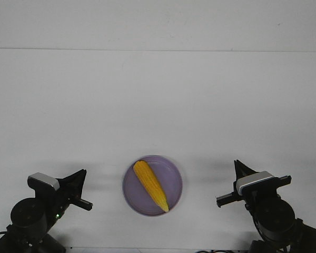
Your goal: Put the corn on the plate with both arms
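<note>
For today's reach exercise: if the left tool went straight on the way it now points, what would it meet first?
Probably the plate, whose rim lies nearest the left tool, then the corn on it. Depth is unclear from one view.

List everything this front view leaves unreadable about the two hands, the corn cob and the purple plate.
- Left black two-finger hand: fingers overlap from this angle, so open or shut cannot be told.
- Right black two-finger hand: same; its own wrist block covers part of it.
- Both arm bases: cut off by the bottom edge.
- Round lavender plate: the surface beneath the yellow-orange corn cob is hidden by the cob.
- Corn kernels: too small to make out.
</note>
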You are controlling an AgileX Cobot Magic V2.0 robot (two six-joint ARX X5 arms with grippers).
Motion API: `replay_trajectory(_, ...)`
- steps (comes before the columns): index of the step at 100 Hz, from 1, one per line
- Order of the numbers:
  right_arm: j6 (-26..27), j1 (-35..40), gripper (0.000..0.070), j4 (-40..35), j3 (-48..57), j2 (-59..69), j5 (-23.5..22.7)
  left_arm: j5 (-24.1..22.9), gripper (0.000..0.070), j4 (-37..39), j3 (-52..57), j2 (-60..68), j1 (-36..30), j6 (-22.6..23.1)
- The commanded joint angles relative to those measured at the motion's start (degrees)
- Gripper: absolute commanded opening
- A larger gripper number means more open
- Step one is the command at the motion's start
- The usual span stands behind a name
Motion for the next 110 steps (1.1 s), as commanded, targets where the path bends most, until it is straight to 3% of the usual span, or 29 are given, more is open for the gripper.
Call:
replay_trajectory(1, 0.15, 0.68, 0.0016, 0.37, 0.46, 0.13, 0.28, -0.15, 0.0015, 0.66, 0.63, 0.2, -0.26, 0.96)
replay_trajectory(48, 0.15, 0.68, 0.0016, 0.68, 0.46, 0.13, 0.31, -0.17, 0.0015, 0.59, 0.63, 0.17, -0.26, 1.16)
replay_trajectory(58, 0.15, 0.68, 0.0016, 0.68, 0.46, 0.13, 0.28, -2.95, 0.0015, 1.36, 0.39, 0.02, 0.37, 8.33)
replay_trajectory(66, 0.15, 0.68, 0.0016, 0.68, 0.48, 0.13, 0.28, -4.31, 0.0015, 7.34, -2.51, -1.38, 4.39, 13.77)
replay_trajectory(80, 0.15, 0.68, 0.0016, 0.68, 0.48, 0.13, 0.31, 1.92, 0.0015, 22.45, -14.56, -6.78, 16.59, 19.17)
replay_trajectory(93, 0.15, 0.68, 0.0016, 0.68, 0.46, 0.13, 0.28, 3.3, 0.0015, 29.83, -25.55, -12.46, 25.2, 19.39)
replay_trajectory(110, 0.15, 0.68, 0.0016, 0.68, 0.48, 0.13, 0.31, 3.26, 0.0015, 30.47, -32.94, -17.33, 28.74, 19.21)
